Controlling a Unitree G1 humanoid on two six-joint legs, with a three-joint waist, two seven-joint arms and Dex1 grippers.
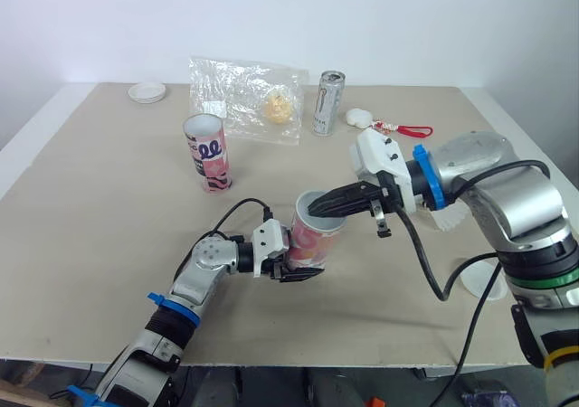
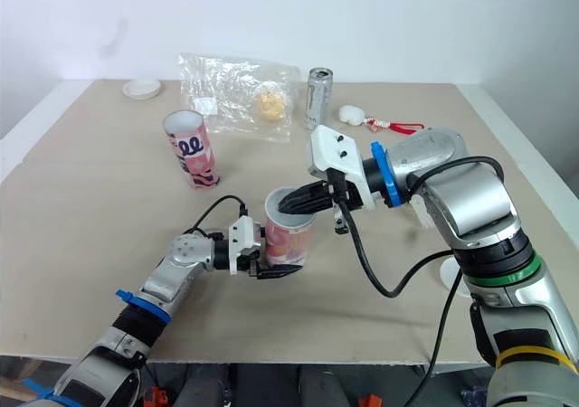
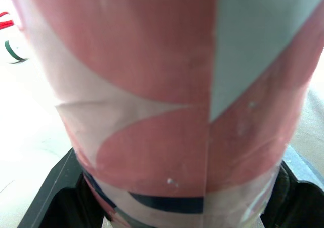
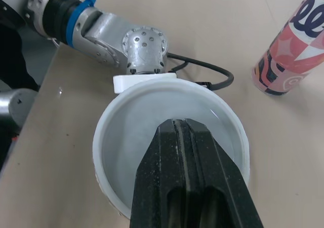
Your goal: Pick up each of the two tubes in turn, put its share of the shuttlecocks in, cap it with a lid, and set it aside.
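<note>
On the table (image 1: 90, 208), a white lid (image 1: 147, 91) lies at the far left corner. Near it, the standing tube (image 1: 209, 154), pink-patterned, is upright with its mouth open; its contents cannot be made out. Behind it lies a clear plastic bag (image 1: 244, 99) containing a yellowish rounded item (image 1: 279, 107). The left gripper (image 1: 298, 267) is clamped on the lower part of the held tube (image 1: 315, 235), one finger on each side, and holds it upright near the table's centre. The mouth of this tube is open, and the visible part of its interior is bare white. A silver drink can (image 1: 328, 102) stands upright at the back, just beside the bag. The right gripper (image 4: 179, 124) points down into the mouth of the held tube, with its two fingers pressed together and nothing visible between them. A second white lid (image 1: 479, 280) lies near the right edge, partly hidden by the right arm's cable.
</note>
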